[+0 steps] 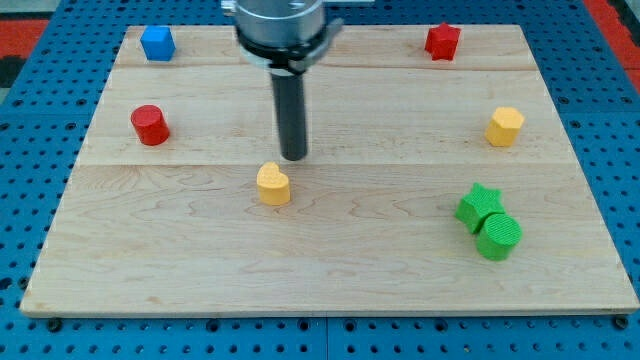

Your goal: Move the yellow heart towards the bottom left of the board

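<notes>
The yellow heart [272, 184] lies on the wooden board [330, 270] a little left of centre. My tip [293, 157] is just above and slightly right of the heart in the view, close to it with a small gap. The rod runs up to the arm's mount at the view's top.
A blue block [157, 43] sits at the top left and a red cylinder [150, 125] at the left. A red block [442, 41] is at the top right, a yellow hexagonal block [505, 126] at the right. A green star [478, 205] touches a green cylinder [498, 236] at the lower right.
</notes>
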